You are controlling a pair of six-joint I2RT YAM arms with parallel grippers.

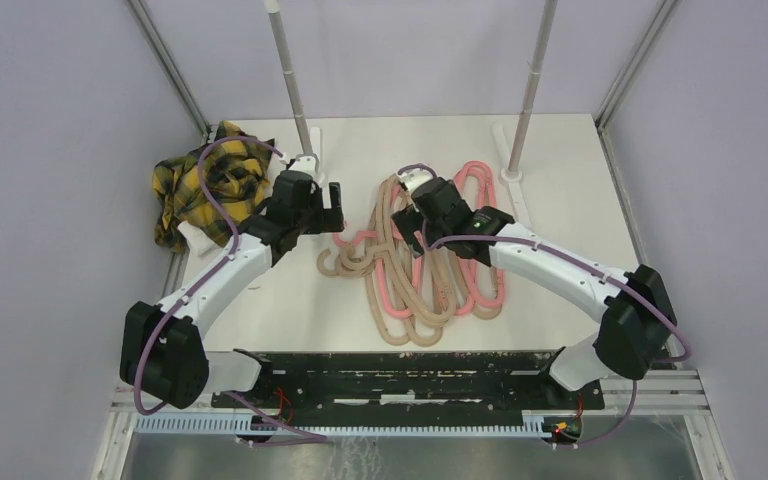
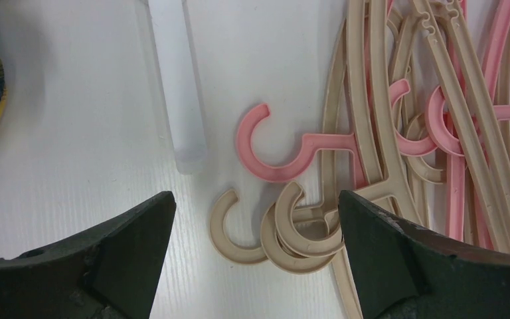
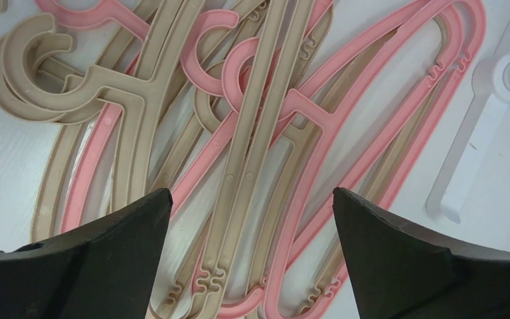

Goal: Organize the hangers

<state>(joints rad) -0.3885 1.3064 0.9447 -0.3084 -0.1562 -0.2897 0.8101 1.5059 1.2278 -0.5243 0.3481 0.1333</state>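
The hangers are lying in one tangled heap at the middle of the table. Pink and beige ones are crossing over each other, so a count is hard to make, though they are probably all touching one another. From above, the right arm's wrist is covering the far end of the heap, and the left arm is hiding part of the white foot under the left pole. Both wrist views are cutting the hangers off at their borders.

The left fingers are standing spread wide with nothing between them, hovering at the heap's left edge. There one pink hook and a cluster of beige hooks are poking out onto bare table. A white foot bar is lying just left of the pink hook, apart from it. The plaid cloth is sitting bunched at the far left corner and is mostly cut off in the left wrist view.

The right fingers are likewise spread wide and empty, hanging over the crossed shoulders of the heap. The foot of the right pole is sitting near the outermost pink hanger but apart from it.

Bare table is running from the heap to the right edge, and a narrower strip is lying between the heap and the black rail at the near edge.
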